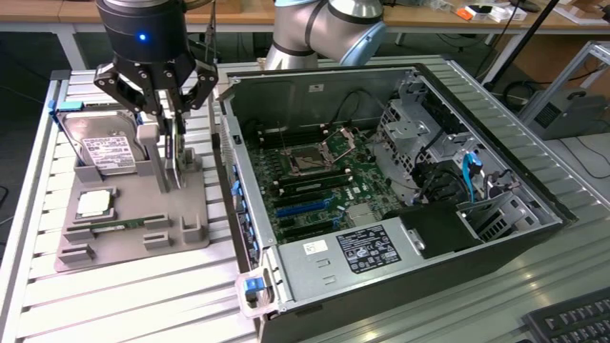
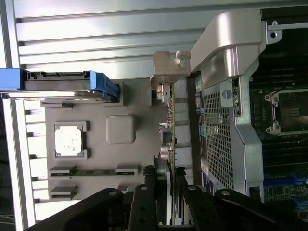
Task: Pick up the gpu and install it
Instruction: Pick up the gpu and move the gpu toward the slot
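Observation:
The gpu [image 1: 173, 163] is a thin dark card standing on edge in the grey fixture tray [image 1: 128, 250], its lower end resting on the tray. In the wrist view the gpu [image 2: 169, 139] runs edge-on, with its silvery bracket end seated in a grey holder [image 2: 166, 72]. My gripper [image 1: 167, 136] hangs straight above the tray, its black fingers [image 2: 144, 204] pressed to either side of the card's upper part. In the wrist view my gripper [image 2: 169, 195] is shut on the card. The open computer case [image 1: 458, 214] lies just to the exterior view's right of the tray.
On the tray sit a silver hard drive [image 1: 105, 146] with blue rails, a cpu [image 1: 93, 204] and a green memory stick [image 1: 110, 227]. The motherboard [image 1: 315, 182] shows blue slots [image 1: 305, 207]. The case's metal wall [image 2: 216, 120] stands close beside the card. A keyboard [image 1: 572, 321] lies at the exterior view's lower right.

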You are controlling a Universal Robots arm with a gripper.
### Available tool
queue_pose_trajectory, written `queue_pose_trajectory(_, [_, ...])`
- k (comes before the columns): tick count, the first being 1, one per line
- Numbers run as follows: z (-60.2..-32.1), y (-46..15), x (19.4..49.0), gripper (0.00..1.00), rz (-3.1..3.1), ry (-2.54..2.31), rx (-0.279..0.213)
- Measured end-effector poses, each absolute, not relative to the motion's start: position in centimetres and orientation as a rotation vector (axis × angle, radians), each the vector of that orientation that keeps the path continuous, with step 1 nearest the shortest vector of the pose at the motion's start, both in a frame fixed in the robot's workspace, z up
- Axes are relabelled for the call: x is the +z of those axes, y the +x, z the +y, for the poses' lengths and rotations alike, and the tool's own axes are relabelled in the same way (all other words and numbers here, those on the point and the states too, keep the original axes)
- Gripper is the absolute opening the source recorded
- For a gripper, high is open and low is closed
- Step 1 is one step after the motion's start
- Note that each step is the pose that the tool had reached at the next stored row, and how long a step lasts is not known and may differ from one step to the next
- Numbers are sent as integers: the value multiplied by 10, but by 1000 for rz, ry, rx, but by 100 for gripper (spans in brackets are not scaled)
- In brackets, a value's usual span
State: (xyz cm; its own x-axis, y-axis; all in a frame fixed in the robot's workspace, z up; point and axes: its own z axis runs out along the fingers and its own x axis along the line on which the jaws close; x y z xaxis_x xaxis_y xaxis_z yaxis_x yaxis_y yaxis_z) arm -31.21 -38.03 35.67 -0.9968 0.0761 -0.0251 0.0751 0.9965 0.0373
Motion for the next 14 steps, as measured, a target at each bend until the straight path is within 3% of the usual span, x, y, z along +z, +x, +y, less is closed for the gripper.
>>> queue_pose_trajectory(14, [-380,-312,359,27,3112,118,57])
